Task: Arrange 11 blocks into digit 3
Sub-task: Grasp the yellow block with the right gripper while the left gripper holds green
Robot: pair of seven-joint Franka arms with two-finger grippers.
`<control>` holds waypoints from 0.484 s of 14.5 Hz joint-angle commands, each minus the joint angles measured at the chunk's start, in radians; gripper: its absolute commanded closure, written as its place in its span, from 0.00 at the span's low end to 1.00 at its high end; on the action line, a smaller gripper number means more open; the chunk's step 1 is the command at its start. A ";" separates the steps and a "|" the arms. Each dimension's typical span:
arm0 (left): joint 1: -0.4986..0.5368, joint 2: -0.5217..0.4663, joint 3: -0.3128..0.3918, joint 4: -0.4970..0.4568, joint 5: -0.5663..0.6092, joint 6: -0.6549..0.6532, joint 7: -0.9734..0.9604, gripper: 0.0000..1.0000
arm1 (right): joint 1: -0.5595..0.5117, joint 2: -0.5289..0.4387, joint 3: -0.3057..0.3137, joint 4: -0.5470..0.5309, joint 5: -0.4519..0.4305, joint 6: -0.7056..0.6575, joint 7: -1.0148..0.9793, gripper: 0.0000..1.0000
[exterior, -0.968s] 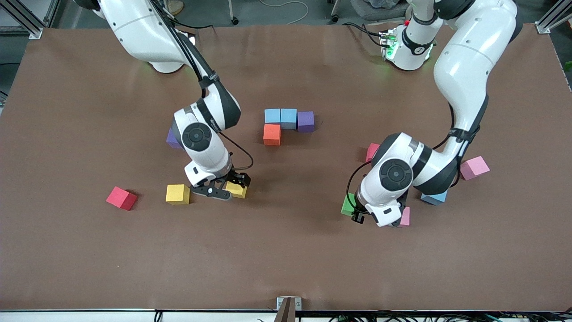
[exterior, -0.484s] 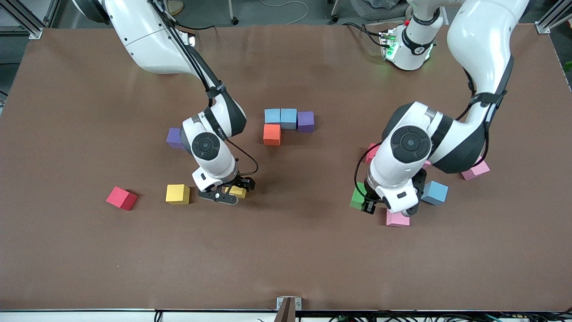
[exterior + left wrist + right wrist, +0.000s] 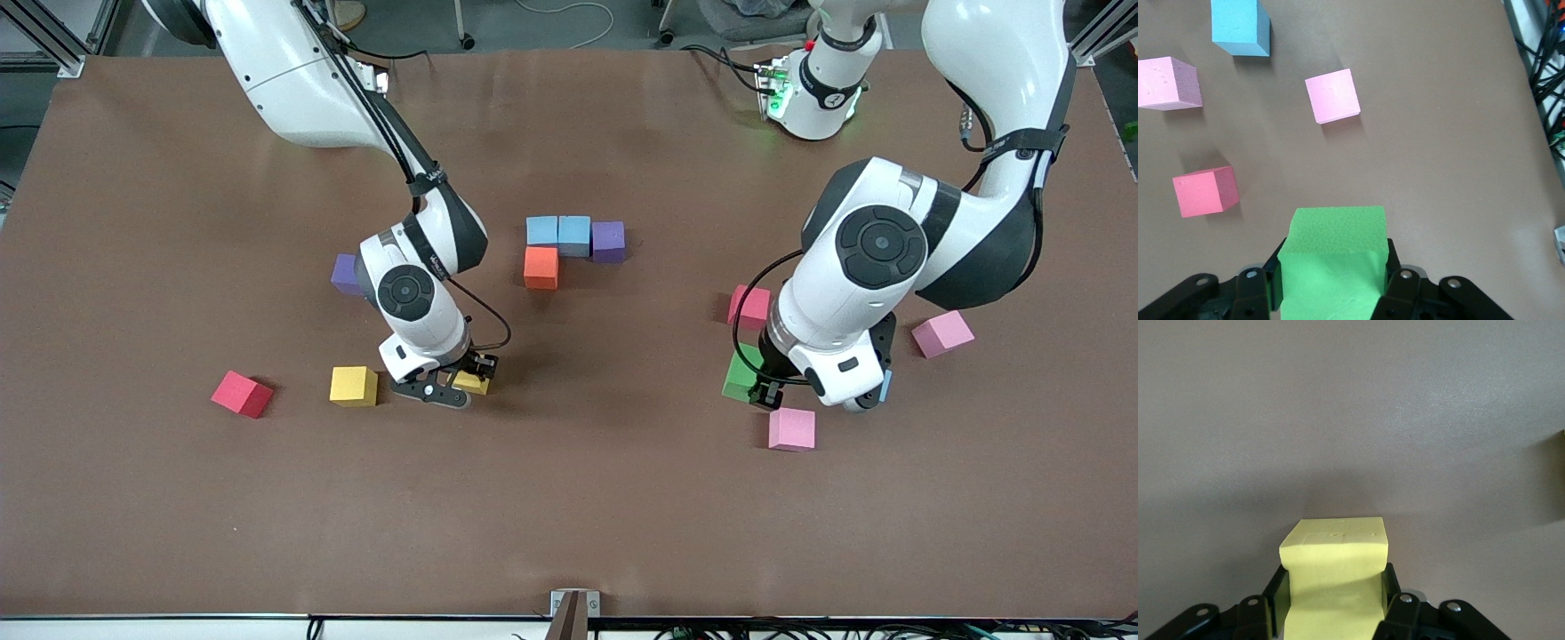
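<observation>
L wrist: green block (image 3: 1335, 257) gripped; front partly hides it.

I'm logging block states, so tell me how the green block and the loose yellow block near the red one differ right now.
The green block is clamped in the left gripper; the loose yellow block sits free on the table, beside the red block. Green is at the left arm's end, yellow on the right arm's side. Both are same-sized foam cubes outside the started figure.
</observation>
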 commanded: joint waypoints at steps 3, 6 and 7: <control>-0.007 -0.029 -0.002 -0.014 -0.007 -0.030 0.000 0.80 | -0.003 -0.003 0.011 0.002 -0.016 -0.011 0.006 1.00; -0.008 -0.032 -0.001 -0.014 -0.005 -0.030 0.009 0.80 | 0.004 -0.006 0.014 0.006 -0.013 -0.013 0.003 1.00; -0.016 -0.023 -0.001 -0.015 -0.002 -0.030 0.011 0.80 | 0.007 -0.007 0.019 0.008 -0.010 -0.013 0.003 1.00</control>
